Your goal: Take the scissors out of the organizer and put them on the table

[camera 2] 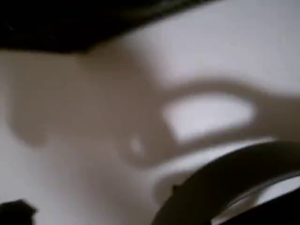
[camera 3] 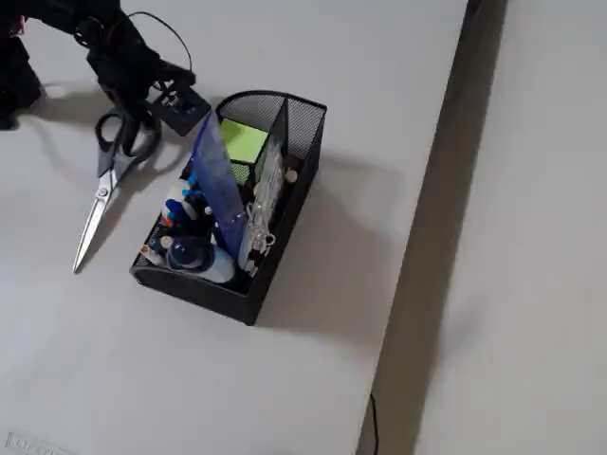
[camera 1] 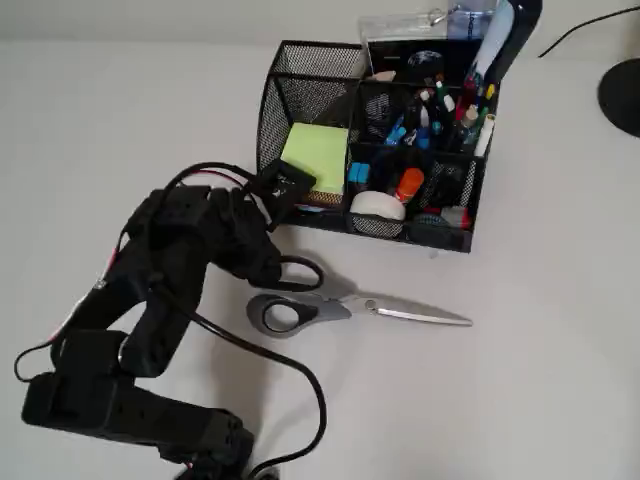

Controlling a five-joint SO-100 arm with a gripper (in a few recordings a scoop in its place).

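I see the table (camera 1: pixel 540 380) as a plain matte white sheet with wide open room in front of the organizer (camera 1: pixel 300 75) and to the right in the overhead view; in the fixed view its far edge runs down the right side, well apart from everything. A dark round base (camera 1: pixel 622 95) sits at the overhead view's right edge.

The organizer is black wire mesh, boxy with one curved end, packed with pens, a tape roll and a yellow-green sticky pad (camera 1: pixel 316 155). The scissors (camera 1: pixel 400 311) lie flat on the table just in front of it, silver blades pointing right, grey loop handles to the left.

The gripper (camera 1: pixel 280 268) is low over the handles, its black bulk covering the upper loop; in the fixed view it sits on the same end (camera 3: pixel 128 118). From here I cannot tell how wide the jaws stand or whether they grip the handle. The wrist view is badly blurred: I think the dark curve at lower right is a handle loop (camera 2: pixel 220 187).
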